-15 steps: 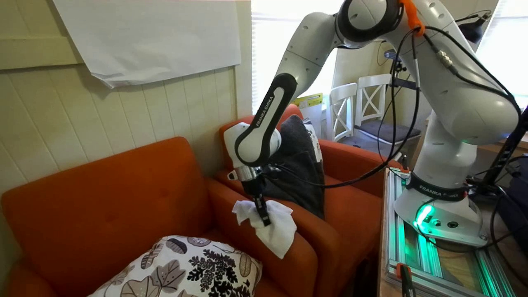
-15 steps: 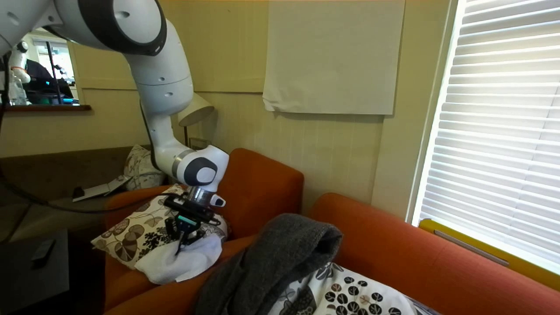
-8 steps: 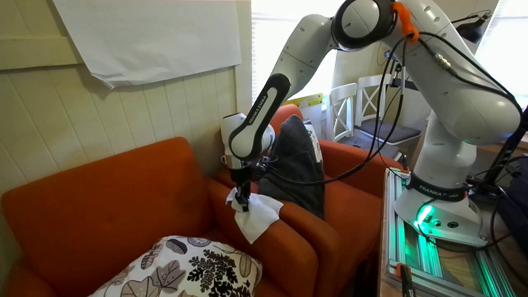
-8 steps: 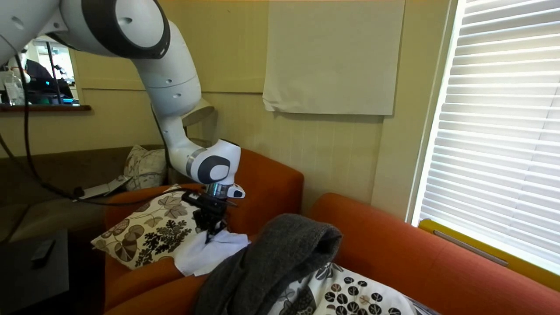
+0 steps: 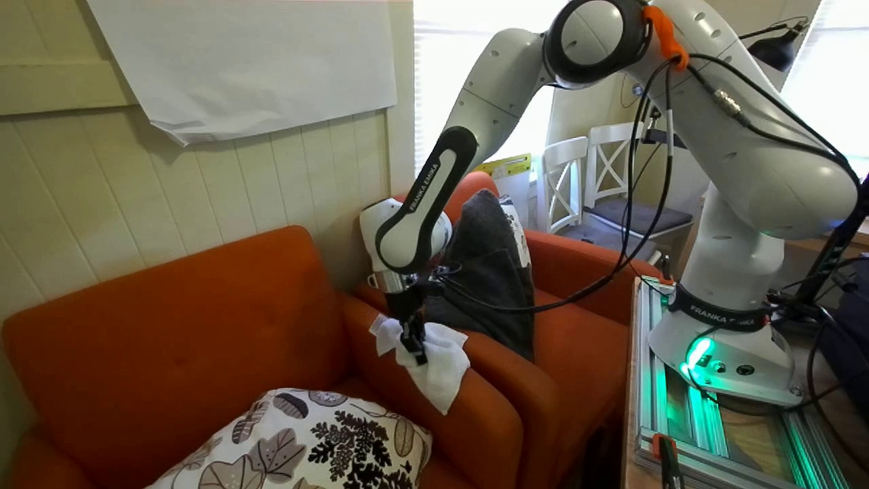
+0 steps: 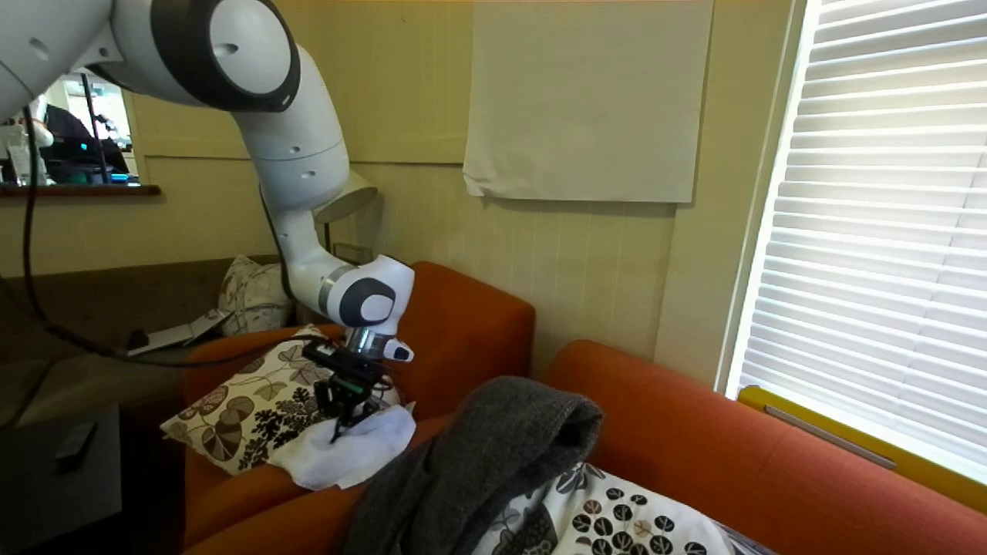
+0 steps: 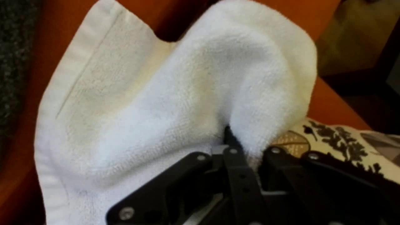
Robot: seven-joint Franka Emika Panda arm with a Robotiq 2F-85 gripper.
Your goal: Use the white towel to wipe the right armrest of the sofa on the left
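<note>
The white towel (image 5: pixel 445 363) drapes over the padded right armrest (image 5: pixel 485 414) of the orange sofa (image 5: pixel 197 326). My gripper (image 5: pixel 421 360) points down onto it and pinches a fold in the cloth. In an exterior view the towel (image 6: pixel 351 455) spreads across the top of the armrest (image 6: pixel 247 493), below the gripper (image 6: pixel 337 435). Close up in the wrist view, the towel (image 7: pixel 175 103) is bunched between the jaws of the gripper (image 7: pixel 240 139). One dark fingertip shows against the fabric; the cloth covers the other.
A floral pillow (image 5: pixel 305 441) lies on the seat beside the armrest. Against it stands an orange armchair (image 5: pixel 584 346) holding a dark grey blanket (image 5: pixel 485 299) and another patterned pillow (image 6: pixel 617 516). The wall (image 5: pixel 258 183) rises behind the sofa's back.
The gripper and towel slid along the armrest toward the sofa's back, then came partway forward again. The grip on the cloth stayed the same throughout.
</note>
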